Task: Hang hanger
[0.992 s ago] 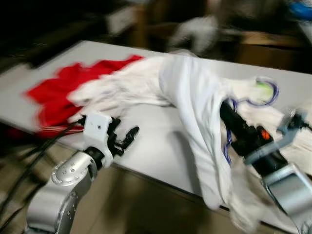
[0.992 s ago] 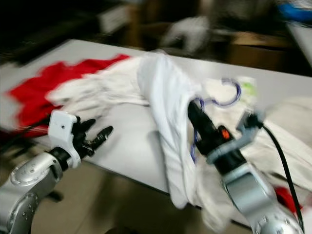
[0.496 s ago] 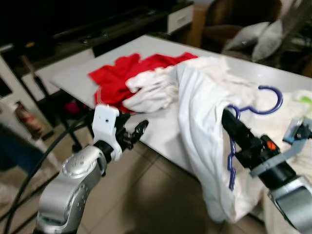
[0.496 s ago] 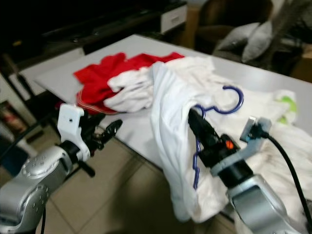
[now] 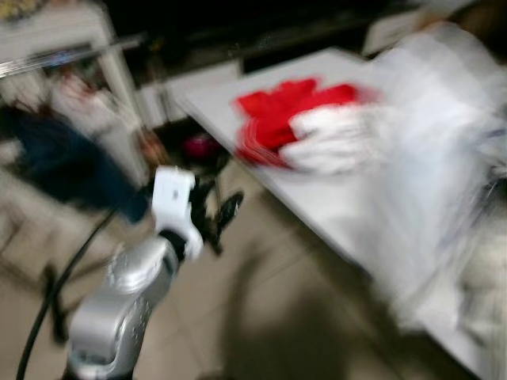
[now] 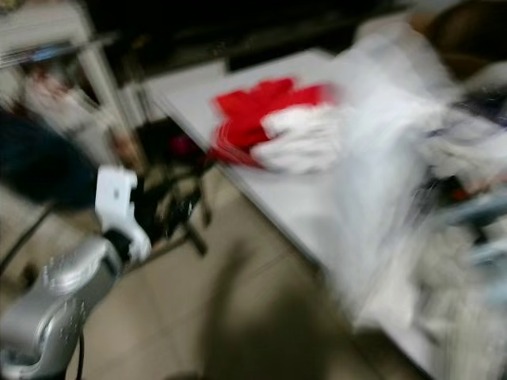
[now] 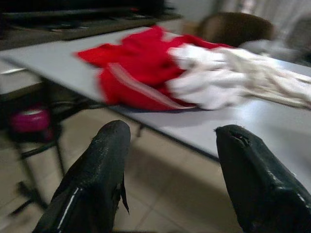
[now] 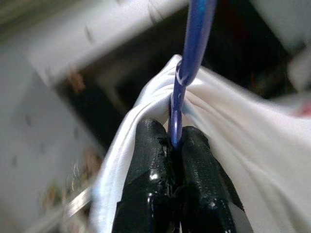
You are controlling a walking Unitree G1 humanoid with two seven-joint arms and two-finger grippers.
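My right gripper [image 8: 174, 132] is shut on the neck of a blue hanger [image 8: 192, 43], and a white garment [image 8: 233, 131] is draped over the hanger around the fingers. In the eye views this garment [image 5: 444, 150] is a pale blur at the right, over the white table [image 5: 329, 202]. My left gripper [image 5: 215, 215] is held out over the tiled floor, beside the table's near corner. Its fingers [image 7: 104, 160] are open with nothing between them.
A heap of red clothes [image 5: 289, 111] and white clothes [image 5: 337, 138] lies on the table. A dark blue garment [image 5: 59, 170] hangs at the left beneath a pale rail or shelf [image 5: 59, 47]. A pink object [image 5: 198, 146] sits below the table's end.
The whole picture has swung left and blurred, so the table now lies to the right and the rail side has come into view. The right gripper still holds the hanger.
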